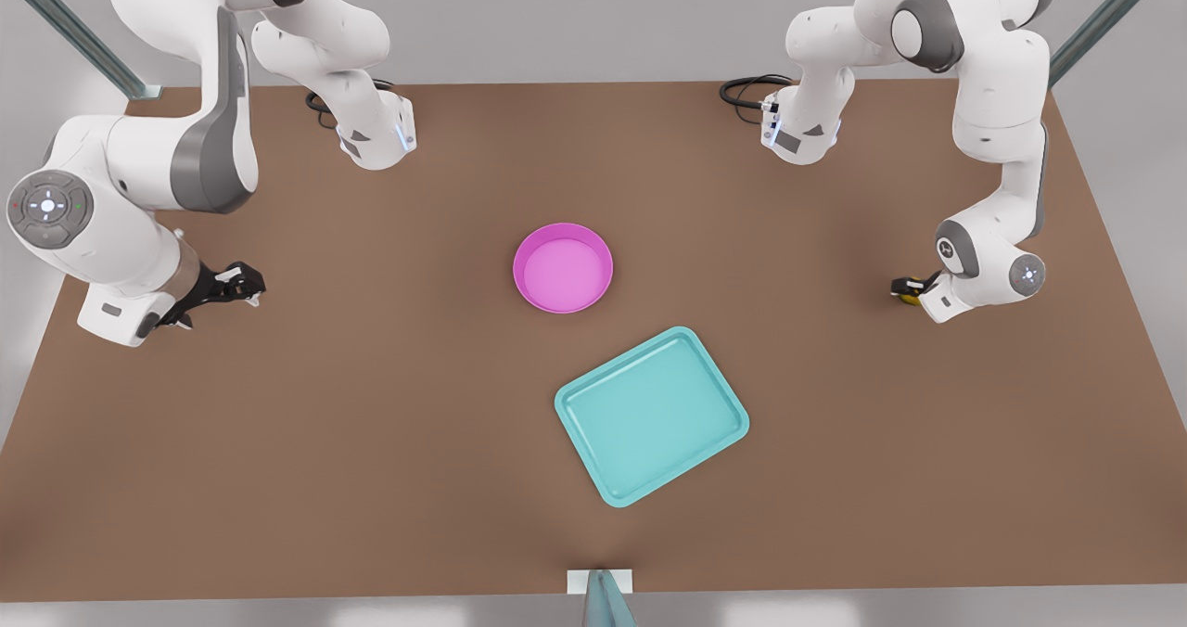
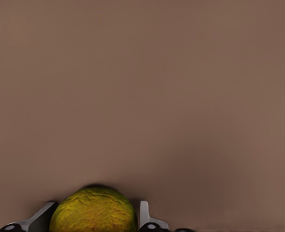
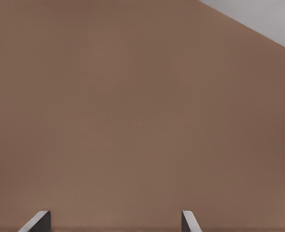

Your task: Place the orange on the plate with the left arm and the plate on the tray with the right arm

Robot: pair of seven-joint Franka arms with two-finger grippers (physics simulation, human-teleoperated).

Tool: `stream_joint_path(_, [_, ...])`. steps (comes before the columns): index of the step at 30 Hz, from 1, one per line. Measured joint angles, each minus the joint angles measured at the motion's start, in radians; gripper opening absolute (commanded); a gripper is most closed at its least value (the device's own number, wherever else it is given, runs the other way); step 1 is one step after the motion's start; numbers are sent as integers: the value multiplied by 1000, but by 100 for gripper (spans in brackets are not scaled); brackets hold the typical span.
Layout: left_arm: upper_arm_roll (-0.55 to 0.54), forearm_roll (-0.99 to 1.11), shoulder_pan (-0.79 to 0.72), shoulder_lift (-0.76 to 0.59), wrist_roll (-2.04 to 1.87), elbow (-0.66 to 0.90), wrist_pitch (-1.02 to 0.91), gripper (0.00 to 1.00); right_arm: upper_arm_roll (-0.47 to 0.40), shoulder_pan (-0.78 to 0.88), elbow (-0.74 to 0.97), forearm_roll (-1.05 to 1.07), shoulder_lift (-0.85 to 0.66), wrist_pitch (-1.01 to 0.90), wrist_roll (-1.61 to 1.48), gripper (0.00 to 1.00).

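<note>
Brown table (image 1: 371, 423), orange (image 2: 93, 212) between left tool (image 2: 96, 217) fingers

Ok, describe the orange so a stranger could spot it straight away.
Start at the brown table and go to its edge on the front view's right, away from the pink plate and teal tray in the middle. There, between the fingers of the left hand, sits the orange: small, round, yellow-green and bumpy.

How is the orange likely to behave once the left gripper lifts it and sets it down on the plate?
The orange sits between the left gripper fingers; its bumpy skin probably grips well. Being round, it may roll when released, though the plate has a raised rim that should catch it. It looks small, so likely light. The right gripper waits open over the table.
</note>
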Motion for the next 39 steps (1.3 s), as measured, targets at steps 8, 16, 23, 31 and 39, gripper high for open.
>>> stream_joint_path(8, [1, 4, 0, -5, 27, 2, -7, 69, 0, -1, -1, 2, 2, -1, -3, 100])
stream_joint_path(16, [1, 6, -69, -117, 9, 89, -107, 70, 0, -1, -2, 3, 7, -1, -5, 100])
stream_joint_path(23, [-81, -11, -745, 57, -284, 649, -341, 70, 0, -1, -2, 3, 9, 0, -7, 100])
stream_joint_path(31, [-345, -38, -824, 292, -759, 963, -459, 71, 0, -1, -2, 3, 21, 1, -8, 100])
stream_joint_path(39, [-430, -57, -854, 367, -1139, 986, -494, 100, 0, -1, -3, 3, 26, 2, -9, 100])
